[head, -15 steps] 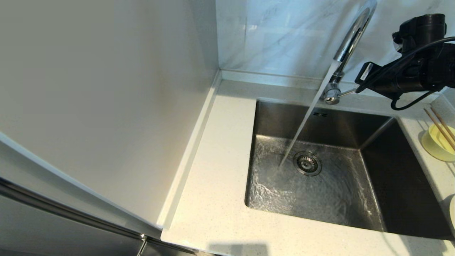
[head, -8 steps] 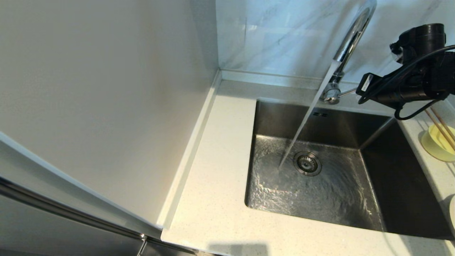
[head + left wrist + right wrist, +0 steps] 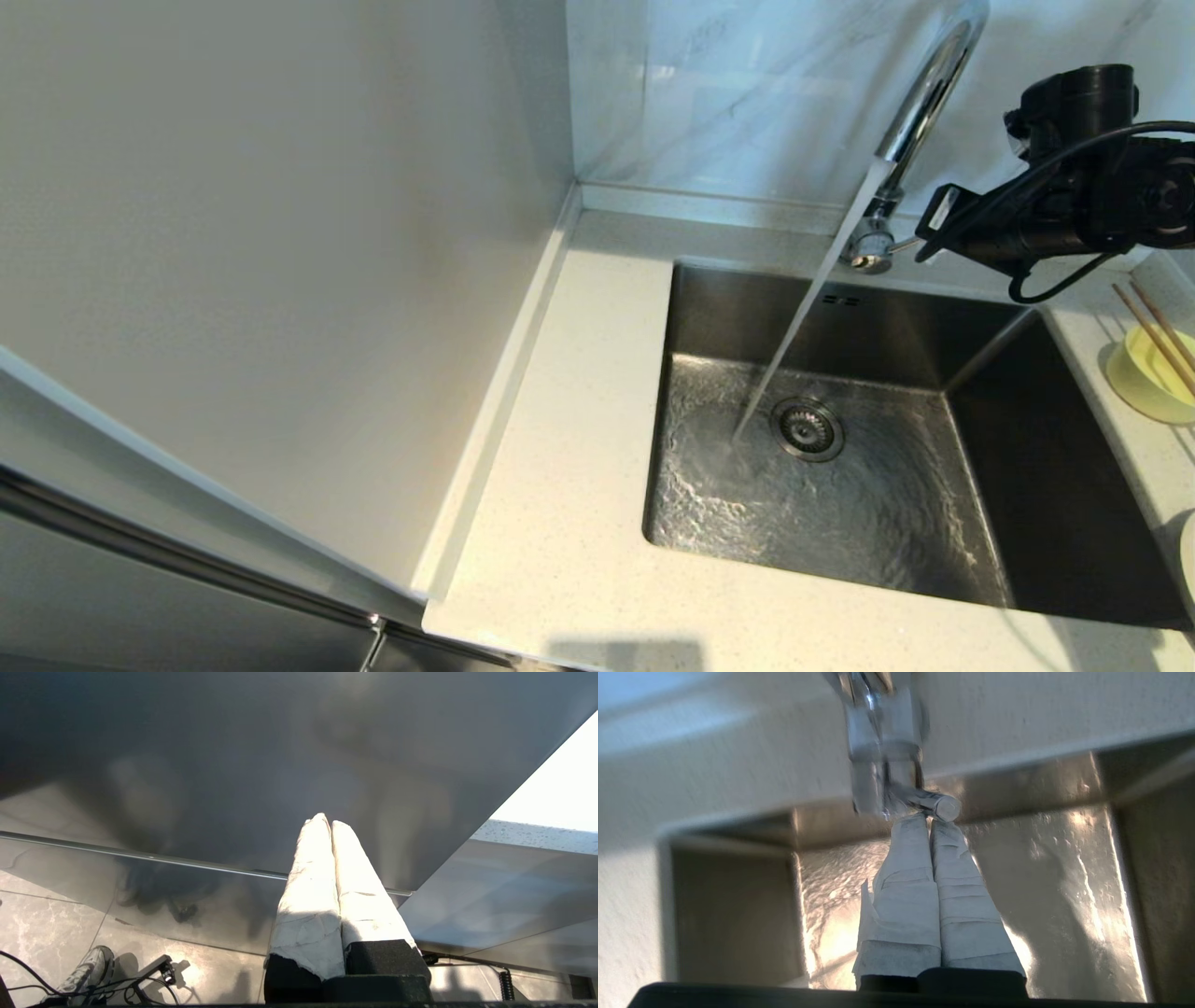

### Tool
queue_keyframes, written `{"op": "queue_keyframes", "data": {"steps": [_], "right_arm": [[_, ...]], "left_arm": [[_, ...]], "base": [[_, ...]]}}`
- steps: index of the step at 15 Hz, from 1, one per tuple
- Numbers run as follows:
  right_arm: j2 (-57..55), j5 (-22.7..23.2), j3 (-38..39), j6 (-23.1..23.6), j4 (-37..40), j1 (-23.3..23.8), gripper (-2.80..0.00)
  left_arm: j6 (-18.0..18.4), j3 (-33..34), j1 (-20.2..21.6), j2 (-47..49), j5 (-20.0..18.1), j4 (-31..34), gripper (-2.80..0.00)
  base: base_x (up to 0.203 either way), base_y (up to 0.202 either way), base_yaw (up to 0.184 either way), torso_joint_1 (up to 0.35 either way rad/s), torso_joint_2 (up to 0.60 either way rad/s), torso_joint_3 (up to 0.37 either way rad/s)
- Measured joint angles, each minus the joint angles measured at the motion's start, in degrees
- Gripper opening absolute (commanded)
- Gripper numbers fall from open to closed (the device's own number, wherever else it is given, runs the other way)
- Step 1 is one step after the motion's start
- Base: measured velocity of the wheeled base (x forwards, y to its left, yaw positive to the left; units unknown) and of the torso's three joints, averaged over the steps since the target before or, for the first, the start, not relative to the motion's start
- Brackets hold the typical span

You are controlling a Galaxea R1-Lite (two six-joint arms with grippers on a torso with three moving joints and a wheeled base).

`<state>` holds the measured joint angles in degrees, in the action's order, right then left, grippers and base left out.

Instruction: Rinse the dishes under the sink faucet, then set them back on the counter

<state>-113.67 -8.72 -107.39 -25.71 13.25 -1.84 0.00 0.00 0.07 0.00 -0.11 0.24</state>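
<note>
Right gripper (image 3: pixel 928 820), fingers pressed together and holding nothing, sits at the faucet's (image 3: pixel 920 103) side lever (image 3: pixel 924 802), likely nudging it. Water runs into the basin (image 3: pixel 1018 485). Beside the basin, on the counter (image 3: pixel 560 467), chopsticks (image 3: pixel 1158 338) rest across the pale-yellow bowl (image 3: pixel 1144 378). Left gripper (image 3: pixel 331 822) hangs parked away from the faucet, fingers together.

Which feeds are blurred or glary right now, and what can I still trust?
Head view: sharp, with glare on the wet sink floor and the faucet. Right wrist view: the faucet lever is smeared by blur, and the shut right gripper sits just beside it. Left wrist view: the shut left gripper is clear; the dark panel shows only murky reflections.
</note>
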Motion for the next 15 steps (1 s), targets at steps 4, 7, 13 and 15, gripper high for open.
{"op": "queue_keyframes", "data": {"steps": [4, 7, 13, 15], "right_arm": [[-2.26, -2.46, -2.05, -0.36, -4.87, 0.02, -2.80], [-2.57, -3.50, -0.73, -0.42, -6.78, -0.02, -2.80], [2.22, -3.15, 7.79, -0.31, -7.74, 0.06, -2.80], [7.34, -2.18, 13.04, 0.70, -5.96, 0.02, -2.80]], "left_arm": [[0.00, 0.00, 0.00, 0.00, 0.00, 0.00, -2.80], [0.02, 0.00, 0.00, 0.00, -0.02, 0.01, -2.80], [0.02, 0.00, 0.00, 0.00, -0.02, 0.00, -2.80], [0.02, 0.00, 0.00, 0.00, -0.02, 0.02, -2.80]], "base": [[0.000, 0.000, 0.000, 0.000, 0.00, 0.000], [0.000, 0.000, 0.000, 0.000, 0.00, 0.000], [0.000, 0.000, 0.000, 0.000, 0.00, 0.000], [0.000, 0.000, 0.000, 0.000, 0.00, 0.000]]}}
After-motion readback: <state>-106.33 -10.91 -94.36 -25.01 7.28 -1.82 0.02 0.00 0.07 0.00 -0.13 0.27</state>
